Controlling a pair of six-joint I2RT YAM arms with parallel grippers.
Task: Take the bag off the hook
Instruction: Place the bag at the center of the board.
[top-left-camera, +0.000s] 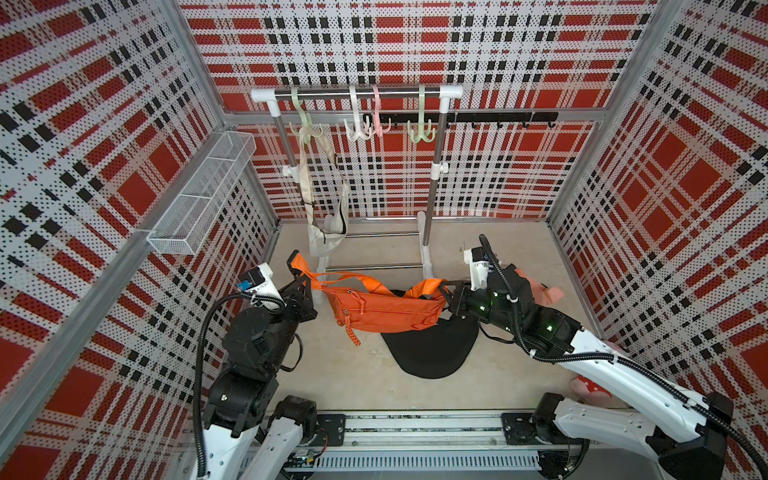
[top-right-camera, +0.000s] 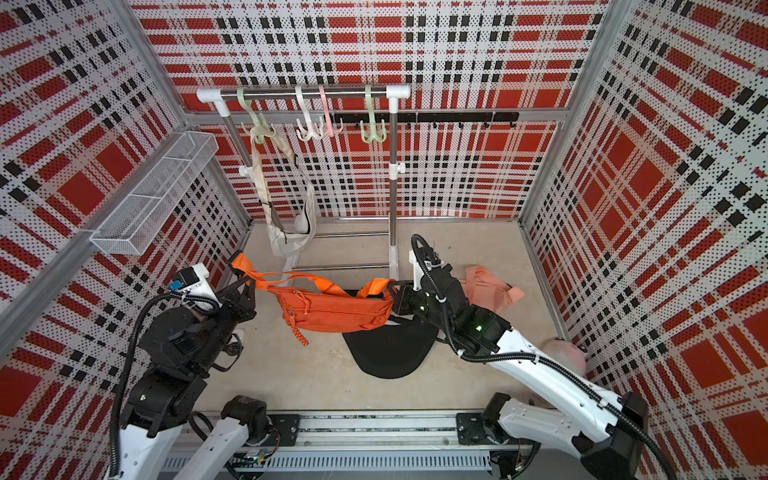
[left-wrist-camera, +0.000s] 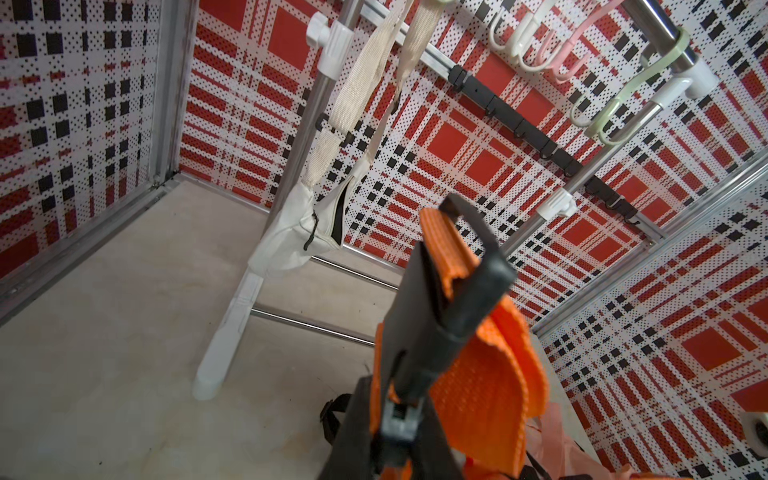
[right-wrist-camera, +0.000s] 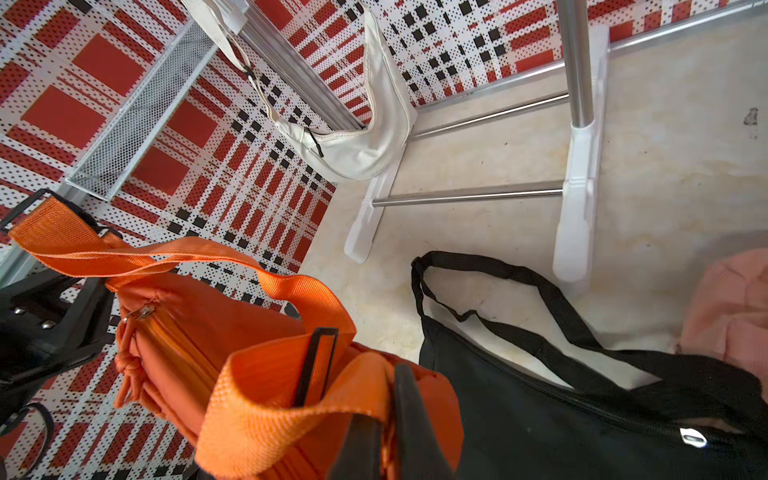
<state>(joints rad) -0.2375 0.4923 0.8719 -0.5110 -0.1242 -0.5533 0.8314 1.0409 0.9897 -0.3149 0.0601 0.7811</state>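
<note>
Top views both show the orange fabric belt bag (top-left-camera: 386, 311) off the plastic hooks (top-left-camera: 420, 133), hanging between the arms, nearer than the metal clothes rack (top-left-camera: 436, 168). Left gripper (top-left-camera: 302, 279) and right gripper (top-left-camera: 449, 291) each clamp an end of its orange webbing strap (top-left-camera: 374, 284). A black fabric bag (top-left-camera: 432, 353) lies on the floor beneath.

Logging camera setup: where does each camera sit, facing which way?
Top views: overhead, looking down at rack, orange bag; left arm, right arm show.
Left wrist: on left arm, faces rack, white bag; left hand grips orange bag.
Right wrist: on right arm, faces floor, black bag; right hand grips orange bag.
Wrist views share the white bag.
</note>
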